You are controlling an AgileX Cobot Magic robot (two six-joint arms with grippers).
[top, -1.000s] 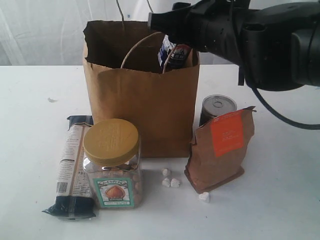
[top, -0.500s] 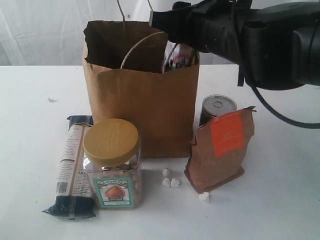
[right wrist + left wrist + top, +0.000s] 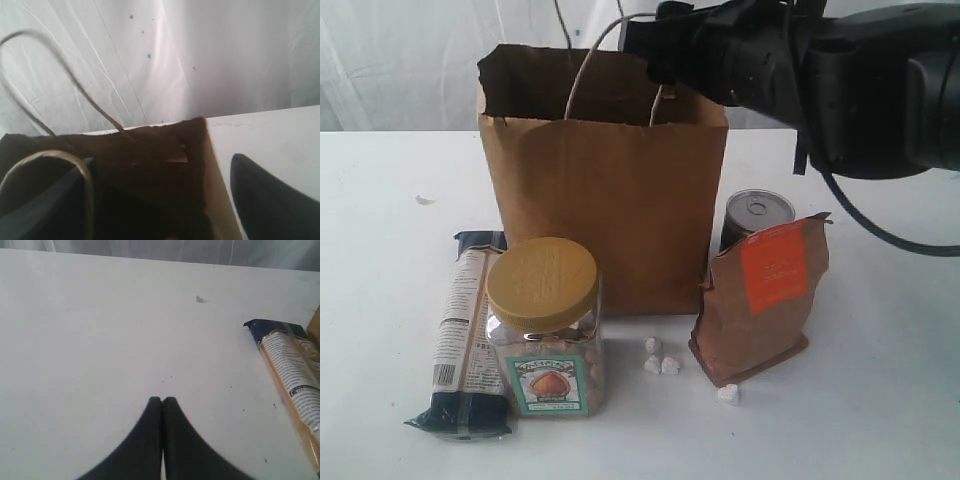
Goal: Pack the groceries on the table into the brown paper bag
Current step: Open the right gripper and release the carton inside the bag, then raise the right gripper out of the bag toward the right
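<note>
Nut jar looks rigid and heavy, so we favour gripping its body; right claw gapes, left claw is clenched empty.

Paper bag upright on the table; nut jar stands before its left corner, long packet lying just left of the jar. Right of the bag stands the pouch, tin can just behind it. Crumbs lie between jar and pouch

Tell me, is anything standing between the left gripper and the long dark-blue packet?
Nothing visible does. Only white table shows between the shut left gripper and the long dark-blue packet, which lies flat on it.
</note>
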